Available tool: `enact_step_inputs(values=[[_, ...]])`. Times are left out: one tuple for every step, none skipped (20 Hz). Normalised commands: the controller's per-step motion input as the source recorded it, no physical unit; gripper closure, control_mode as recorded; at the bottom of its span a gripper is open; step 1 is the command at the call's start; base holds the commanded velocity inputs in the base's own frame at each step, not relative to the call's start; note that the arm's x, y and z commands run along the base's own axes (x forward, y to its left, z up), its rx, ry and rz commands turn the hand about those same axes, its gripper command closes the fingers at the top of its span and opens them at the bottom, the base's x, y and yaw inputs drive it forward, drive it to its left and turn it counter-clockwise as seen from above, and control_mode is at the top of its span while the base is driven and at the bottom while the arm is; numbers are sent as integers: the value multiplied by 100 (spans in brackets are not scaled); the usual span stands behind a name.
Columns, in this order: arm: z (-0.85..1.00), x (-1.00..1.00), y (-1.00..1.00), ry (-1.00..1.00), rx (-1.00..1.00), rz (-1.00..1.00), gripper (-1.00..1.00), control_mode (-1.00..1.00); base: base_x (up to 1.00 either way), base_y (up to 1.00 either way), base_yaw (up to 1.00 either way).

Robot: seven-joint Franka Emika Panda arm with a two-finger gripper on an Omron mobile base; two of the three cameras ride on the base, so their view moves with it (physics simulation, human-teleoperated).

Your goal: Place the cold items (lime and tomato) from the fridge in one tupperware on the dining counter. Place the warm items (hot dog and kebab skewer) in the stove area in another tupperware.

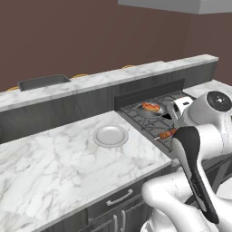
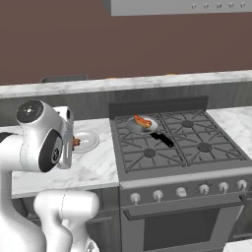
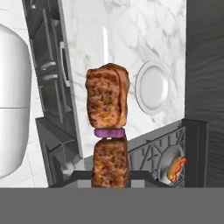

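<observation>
My gripper (image 3: 109, 178) is shut on the kebab skewer (image 3: 107, 131), whose browned meat chunks and purple onion slice rise straight ahead in the hand view. From the left base view the skewer (image 1: 167, 133) hangs over the stove's left edge, under my gripper (image 1: 175, 128). A bit of the skewer (image 2: 76, 142) peeks out beside my arm. The hot dog (image 1: 151, 107) (image 2: 142, 120) (image 3: 175, 168) lies in a pan on the rear left burner. A dark tupperware (image 1: 44, 81) (image 2: 64, 78) sits on the raised dining counter behind. The lime and tomato are out of view.
A white plate (image 1: 110, 136) (image 2: 86, 140) (image 3: 153, 87) rests on the marble counter left of the stove (image 2: 177, 142). The pan's black handle (image 2: 162, 140) points toward the front. A dark backsplash ledge runs behind the counter.
</observation>
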Motion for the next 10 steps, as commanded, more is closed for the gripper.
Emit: enact_step_inputs(values=[[-27,-15,-9,-6,0,-3,100,-100,0,0,0],[-27,-6,0,-7,0,-1,100,-100,0,0,0],[-29,0,0,-4,0,0,100,-100,0,0,0],[-26,0,0,-5,0,0,100,-100,0,0,0],[-25,0,0,-4,0,0,100,-100,0,0,0],[-24,0,0,-2,0,0,100,-100,0,0,0],[-24,0,0,-1,0,0,100,-100,0,0,0],[-21,0,0,-1,0,0,100,-100,0,0,0],[-14,0,0,-4,0,0,100,-100,0,0,0],[-13,0,9,-4,-1,0,100,-100,0,0,0]])
